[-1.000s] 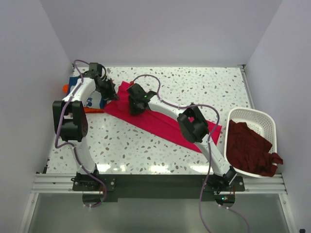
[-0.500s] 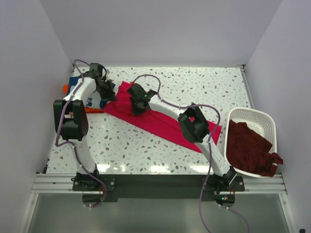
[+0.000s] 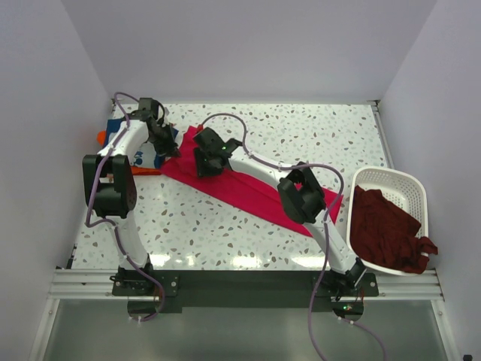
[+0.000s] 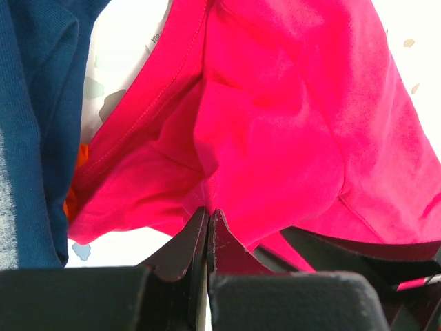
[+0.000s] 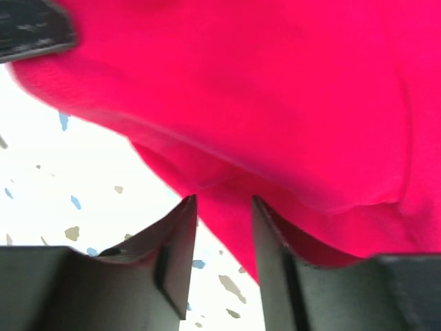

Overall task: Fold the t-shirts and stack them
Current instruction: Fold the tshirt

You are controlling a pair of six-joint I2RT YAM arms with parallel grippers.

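A crimson-pink t-shirt (image 3: pixel 255 188) lies in a long diagonal band across the table. My left gripper (image 3: pixel 172 148) is at its far-left corner, shut on a pinch of the pink cloth (image 4: pixel 275 124), with jaws pressed together (image 4: pixel 208 212). My right gripper (image 3: pixel 205 167) is over the shirt's upper end, just right of the left one. Its jaws (image 5: pixel 222 201) stand apart with the pink hem (image 5: pixel 275 103) at the tips. A navy t-shirt with white print (image 3: pixel 128 147) lies at the far left on an orange one (image 3: pixel 101 136). Navy cloth also shows in the left wrist view (image 4: pixel 34 138).
A white laundry basket (image 3: pixel 406 184) stands at the right edge and holds dark maroon t-shirts (image 3: pixel 387 229), one hanging over its near rim. The speckled table (image 3: pixel 316 135) ends at walls on the left, back and right.
My right gripper has shifted slightly left and away along the pink shirt. The left gripper and the shirt have barely moved.
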